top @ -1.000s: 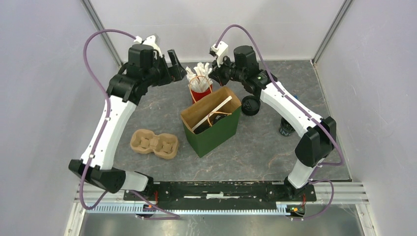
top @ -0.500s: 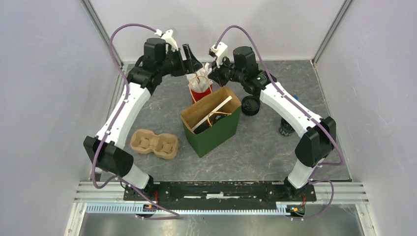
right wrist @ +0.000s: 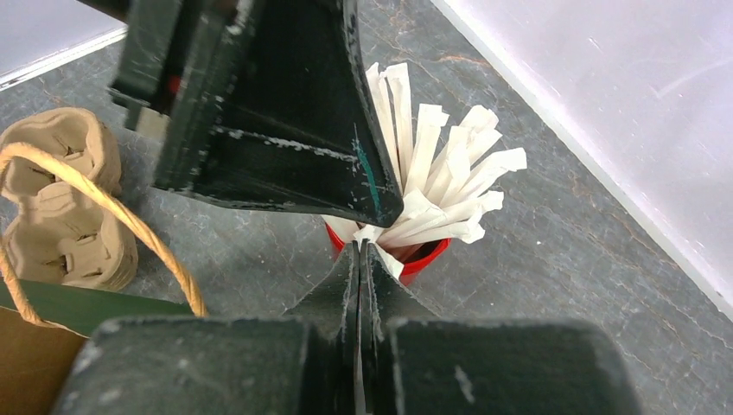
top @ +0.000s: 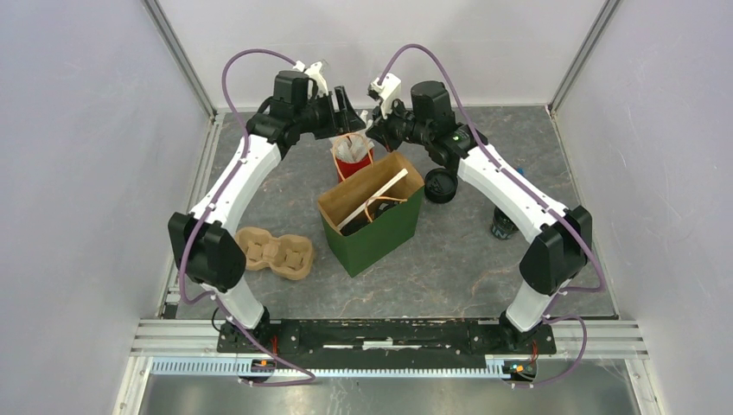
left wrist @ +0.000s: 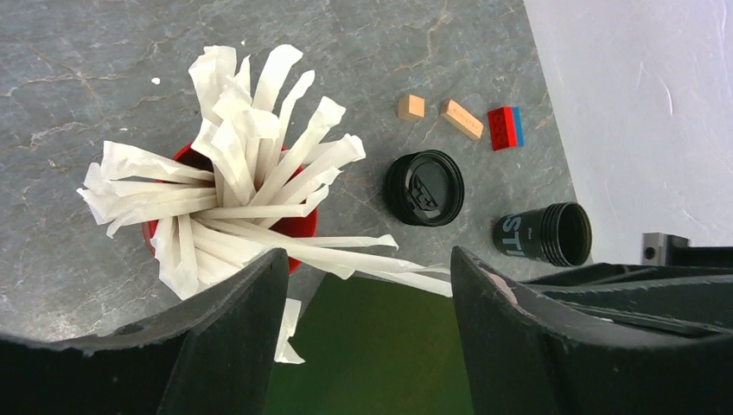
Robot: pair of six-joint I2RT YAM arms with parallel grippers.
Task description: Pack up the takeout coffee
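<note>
Two grippers hang over the red cup point(left wrist: 304, 229): left gripper point(left wrist: 367, 259) released, jaws straddling straws point(left wrist: 259, 164), likely to pick one; right gripper point(right wrist: 359, 251) clenched. Coffee cup point(left wrist: 543, 234) stands upright near its lid point(left wrist: 423, 188), outside the bag point(top: 385, 238)

you're looking down past the left gripper point(left wrist: 369, 259), its fingers spread with nothing between them.
under it stand a red cup point(left wrist: 304, 227) of white sticks point(left wrist: 233, 186) and the green bag point(left wrist: 380, 346); to the right a black lid point(left wrist: 423, 188) lies flat near a black cup point(left wrist: 543, 234) standing upright, small blocks point(left wrist: 461, 118) beyond.
</note>
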